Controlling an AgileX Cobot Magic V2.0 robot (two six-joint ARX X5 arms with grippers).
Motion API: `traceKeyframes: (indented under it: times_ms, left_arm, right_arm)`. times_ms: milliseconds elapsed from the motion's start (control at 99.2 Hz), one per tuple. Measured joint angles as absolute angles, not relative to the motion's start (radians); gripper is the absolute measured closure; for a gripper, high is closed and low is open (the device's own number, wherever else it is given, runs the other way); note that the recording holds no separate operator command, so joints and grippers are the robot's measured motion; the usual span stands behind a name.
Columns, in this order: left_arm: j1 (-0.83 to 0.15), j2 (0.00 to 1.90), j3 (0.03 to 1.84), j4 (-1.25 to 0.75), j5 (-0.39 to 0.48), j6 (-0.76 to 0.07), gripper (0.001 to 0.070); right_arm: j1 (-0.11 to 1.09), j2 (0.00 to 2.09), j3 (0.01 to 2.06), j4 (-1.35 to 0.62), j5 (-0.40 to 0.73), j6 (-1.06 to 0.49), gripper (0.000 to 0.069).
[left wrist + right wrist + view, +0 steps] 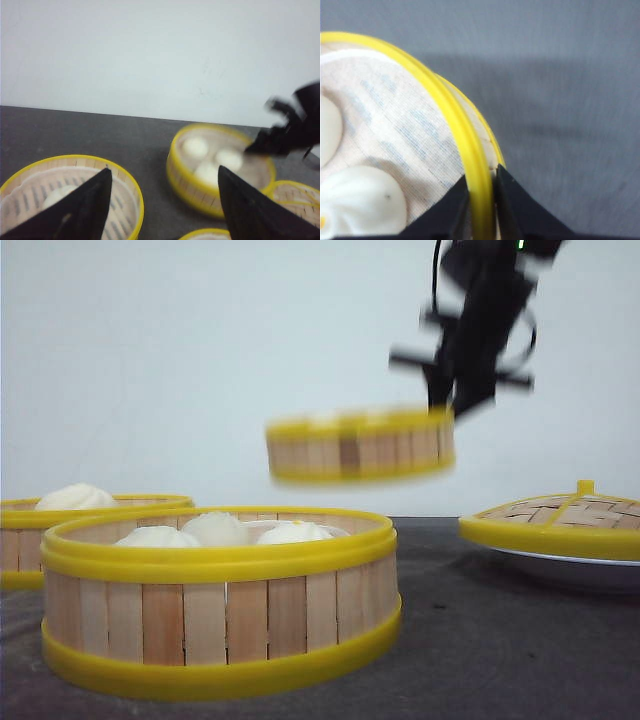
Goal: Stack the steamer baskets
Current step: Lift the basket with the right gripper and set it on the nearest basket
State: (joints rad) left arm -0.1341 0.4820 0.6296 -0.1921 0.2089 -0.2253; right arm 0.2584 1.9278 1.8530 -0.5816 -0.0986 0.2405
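One steamer basket (360,445) hangs in the air above the table, tilted, with white buns inside. My right gripper (445,408) is shut on its right-hand rim; in the right wrist view the gripper (481,176) pinches the yellow rim (445,110), one finger inside and one outside. A second steamer basket (220,600) with buns stands on the table at the front. Behind it on the left stands a third (60,525). My left gripper (162,200) is open and holds nothing; it hovers between the basket by its finger (131,190) and the lifted one (220,172).
A flat woven lid with a yellow rim and knob (560,520) lies on a white plate (570,568) at the right. The table is dark grey, with a white wall behind. The right arm (295,130) reaches over the lifted basket.
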Motion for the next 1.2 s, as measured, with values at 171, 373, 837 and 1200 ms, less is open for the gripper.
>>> traceKeyframes:
  times_ms: [171,373,837,1200]
  left_arm:
    - [-0.134,0.445,0.629,-0.271,0.208,-0.224,0.0316]
    - [-0.134,0.403,0.629,-0.356,0.209,-0.212,0.0316]
    - [-0.134,0.292,0.630,-0.422,0.209,-0.198,0.0316]
    - [-0.134,0.247,0.630,-0.471,0.209,-0.198,0.0316]
  right_arm:
    - [0.267,1.756,1.949,-0.701,-0.240,0.227,0.0635]
    - [0.340,1.594,1.954,-0.892,-0.277,0.146,0.0635]
    - [0.552,1.550,1.843,-1.045,-0.229,0.020,0.0635]
    - [0.609,1.552,1.499,-0.729,-0.212,0.021,0.0635]
